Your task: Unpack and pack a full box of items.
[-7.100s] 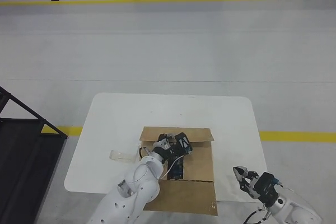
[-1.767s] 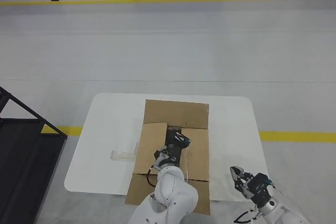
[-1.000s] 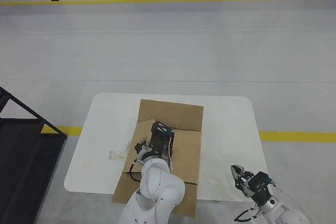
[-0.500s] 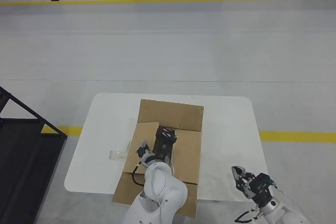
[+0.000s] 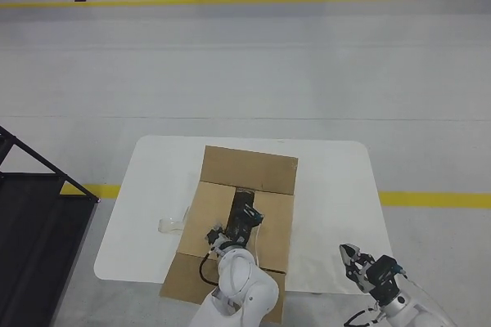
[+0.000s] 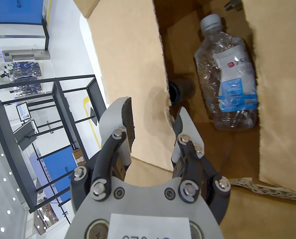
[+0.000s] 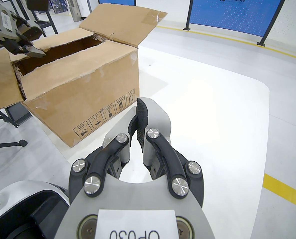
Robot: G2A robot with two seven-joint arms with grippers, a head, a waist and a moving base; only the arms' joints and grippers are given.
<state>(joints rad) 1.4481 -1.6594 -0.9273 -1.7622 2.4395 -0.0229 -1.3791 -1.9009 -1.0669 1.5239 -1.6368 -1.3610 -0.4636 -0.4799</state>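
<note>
Two pincers: the left gripper (image 6: 153, 106) hangs over the open cardboard box (image 5: 247, 168), its fingers apart astride a flap's torn edge. That box stands midway along the near edge of the white table (image 5: 337, 188). Inside, a clear water bottle (image 6: 227, 83) lies on the box floor, just beside a dark cylinder (image 6: 183, 90). The right gripper (image 7: 139, 115), fingers pressed together, sits near the table's near right corner.

You see the brown cardboard box (image 5: 250, 170) standing mid-table (image 5: 335, 188), flaps open (their edges torn ragged), the far flap folded outward. On its floor a clear, crumpled plastic bottle (image 6: 227, 83) with a white cap and a blue-and-white label lies on its side. A dark cylinder (image 6: 183, 89) lies just beside it, and a small metal piece (image 6: 234, 2) sits past the cap.
</note>
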